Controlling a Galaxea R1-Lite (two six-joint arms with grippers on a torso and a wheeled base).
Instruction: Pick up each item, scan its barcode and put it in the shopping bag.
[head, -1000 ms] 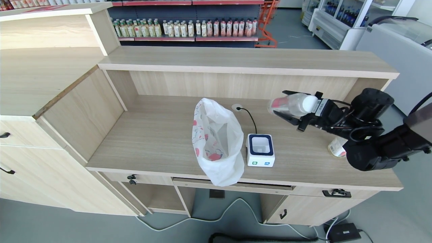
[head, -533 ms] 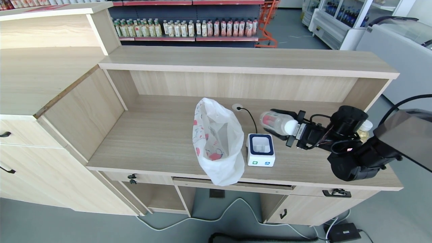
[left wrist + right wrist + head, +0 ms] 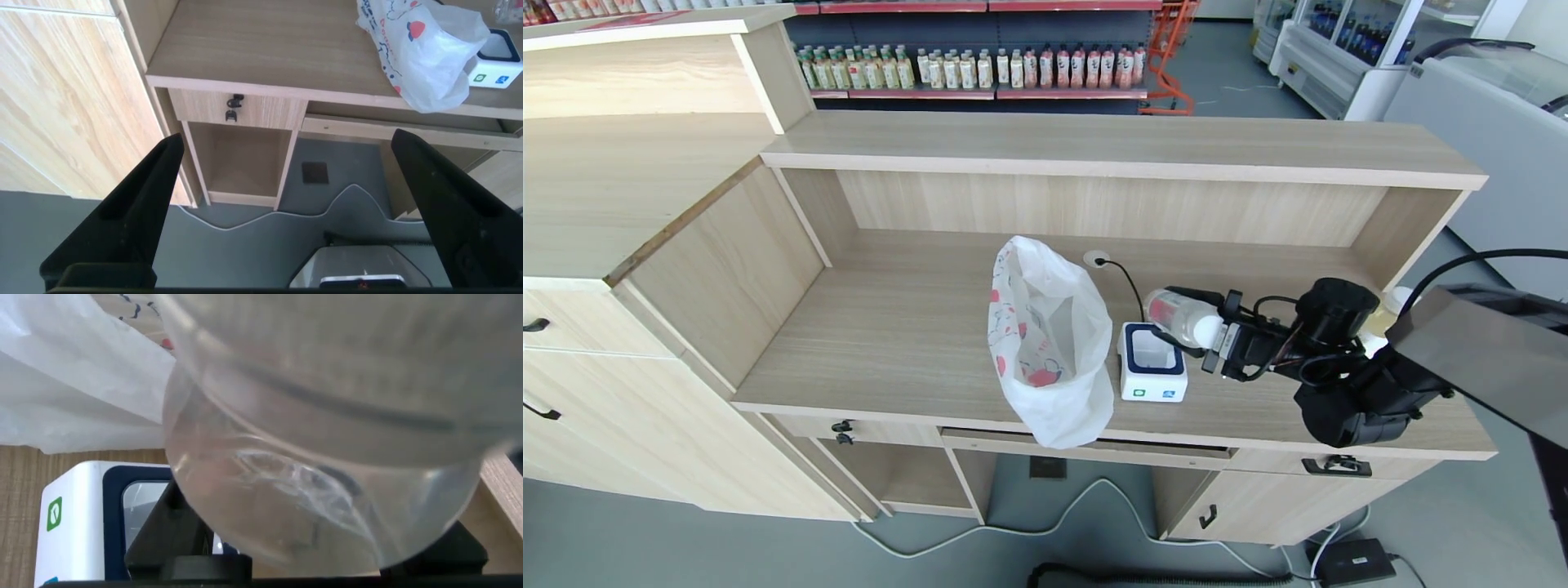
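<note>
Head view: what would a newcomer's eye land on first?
The right gripper, its jaws shut on a clear bottle held sideways over the white scanner. Next, the open white shopping bag with red prints, standing beside the scanner on the robot's left.

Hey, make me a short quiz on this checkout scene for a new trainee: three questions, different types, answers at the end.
1. Multiple choice: what does the right gripper hold? A) a clear bottle B) a carton C) nothing
2. Fill in: the shopping bag stands on the counter to the robot's ___ of the scanner.
3. True or false: the bottle already lies inside the shopping bag.
Key: 1 A. 2 left. 3 false; it is in the gripper, close by the scanner.
</note>
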